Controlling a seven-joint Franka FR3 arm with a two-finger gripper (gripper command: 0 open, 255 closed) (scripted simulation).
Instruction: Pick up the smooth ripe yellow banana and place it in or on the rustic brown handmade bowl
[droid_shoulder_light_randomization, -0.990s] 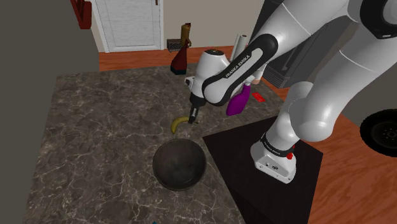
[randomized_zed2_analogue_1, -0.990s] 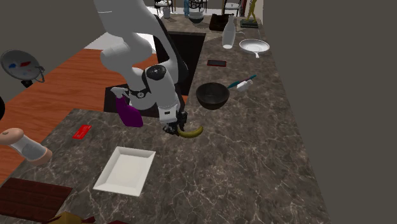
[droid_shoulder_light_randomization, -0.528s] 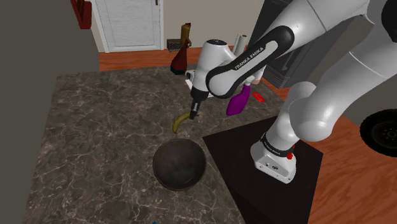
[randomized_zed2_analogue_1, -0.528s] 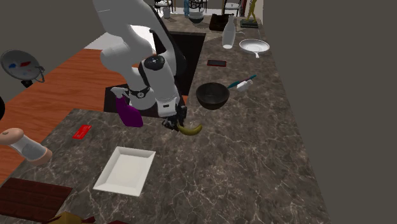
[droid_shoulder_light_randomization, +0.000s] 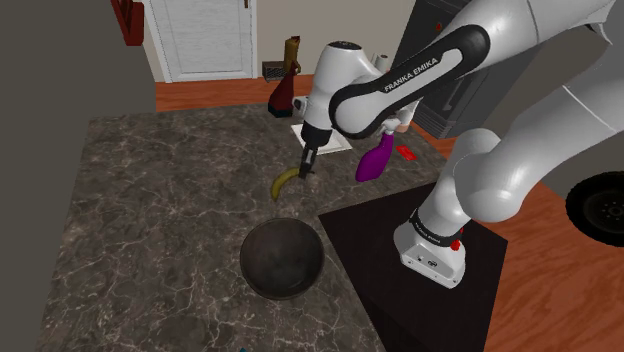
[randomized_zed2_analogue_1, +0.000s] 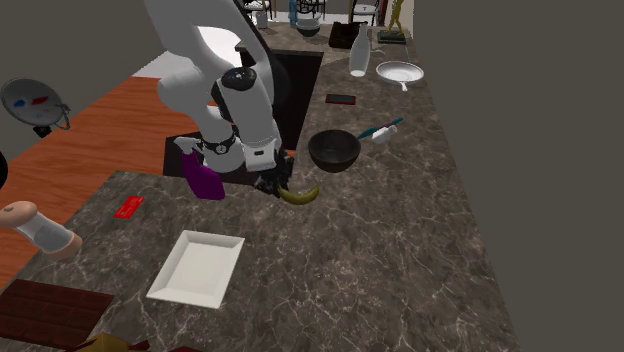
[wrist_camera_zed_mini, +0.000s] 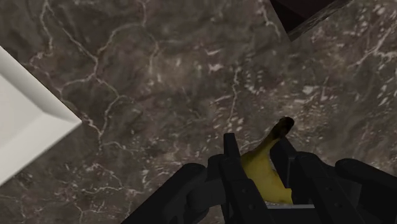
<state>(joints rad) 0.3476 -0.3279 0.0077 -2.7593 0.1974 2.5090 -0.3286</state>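
With the jaws clamped on the banana (droid_shoulder_light_randomization: 286, 181), held just clear of the worktop (droid_shoulder_light_randomization: 150, 200) on the far side of the bowl (droid_shoulder_light_randomization: 282, 260), pickup looks done and placing remains.

Arm (droid_shoulder_light_randomization: 400, 85) bent downward, gripper (droid_shoulder_light_randomization: 306, 170) clasping banana (droid_shoulder_light_randomization: 284, 183)

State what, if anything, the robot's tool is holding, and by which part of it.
The tool holds the yellow banana, clasping it near one end.
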